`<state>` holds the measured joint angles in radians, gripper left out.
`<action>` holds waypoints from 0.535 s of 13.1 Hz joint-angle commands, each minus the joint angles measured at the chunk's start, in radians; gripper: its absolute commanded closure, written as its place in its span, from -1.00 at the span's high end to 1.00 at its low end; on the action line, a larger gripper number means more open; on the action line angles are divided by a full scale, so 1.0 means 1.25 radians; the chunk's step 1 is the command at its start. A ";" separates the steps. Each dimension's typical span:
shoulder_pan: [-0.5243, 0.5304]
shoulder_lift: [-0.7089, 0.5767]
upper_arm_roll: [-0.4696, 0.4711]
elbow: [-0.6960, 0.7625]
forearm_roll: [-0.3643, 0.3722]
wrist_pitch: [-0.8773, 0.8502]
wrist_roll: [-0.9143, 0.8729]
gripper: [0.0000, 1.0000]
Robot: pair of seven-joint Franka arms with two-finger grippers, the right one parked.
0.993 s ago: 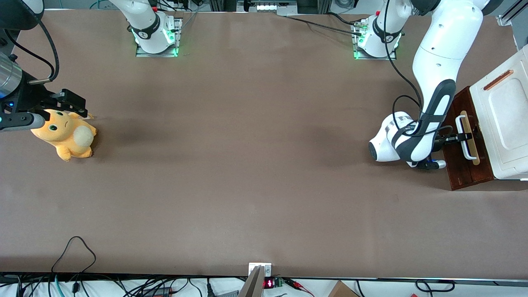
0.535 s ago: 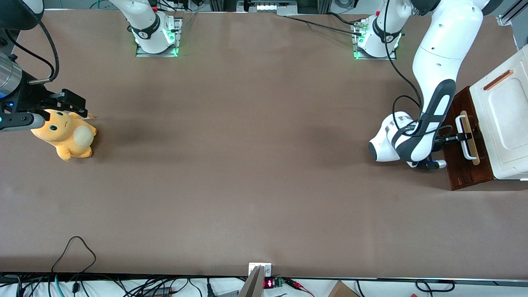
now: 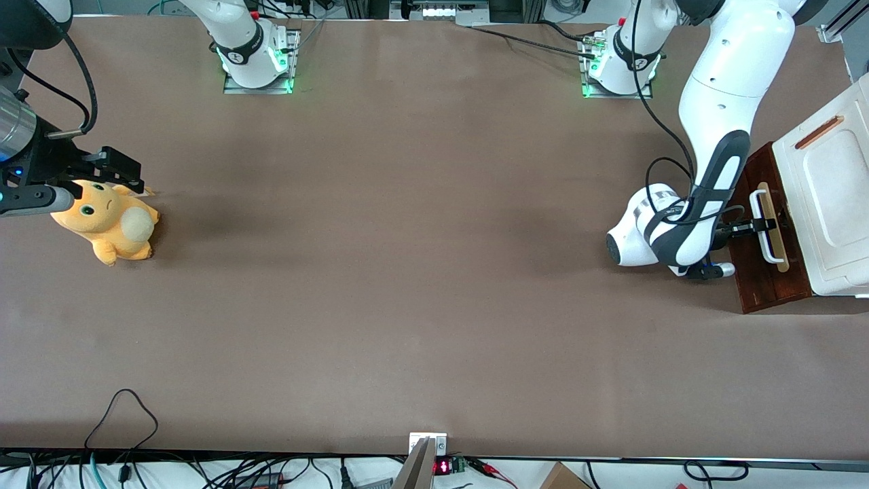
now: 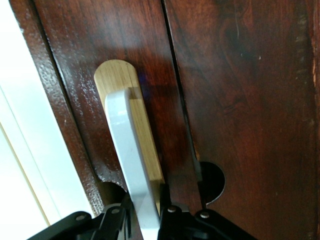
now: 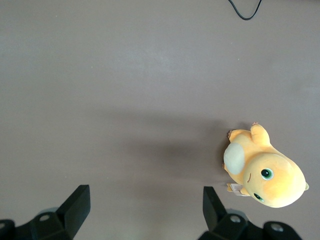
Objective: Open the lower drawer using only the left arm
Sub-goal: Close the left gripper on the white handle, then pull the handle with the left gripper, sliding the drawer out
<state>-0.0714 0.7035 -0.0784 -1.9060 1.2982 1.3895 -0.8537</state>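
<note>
Barely shifted since a second ago: left arm (image 3: pixel 713 136) bent low over worktop (image 3: pixel 407 272), pincer (image 3: pixel 759 226) clamped on white handle (image 4: pixel 131 165). Lower drawer (image 3: pixel 764 272) at working arm's end, under white box (image 3: pixel 825 197), dark red-brown, handle on pale wood strip (image 4: pixel 142 125).
</note>
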 commanded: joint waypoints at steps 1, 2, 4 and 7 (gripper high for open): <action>-0.016 -0.008 -0.002 -0.008 -0.018 -0.028 0.020 -0.61; -0.016 -0.008 -0.002 -0.008 -0.019 -0.029 0.019 -0.61; -0.024 -0.008 -0.002 -0.008 -0.026 -0.029 0.009 -0.61; -0.036 -0.007 -0.002 -0.007 -0.037 -0.038 0.009 -0.62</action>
<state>-0.0920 0.7035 -0.0792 -1.9063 1.2816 1.3783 -0.8602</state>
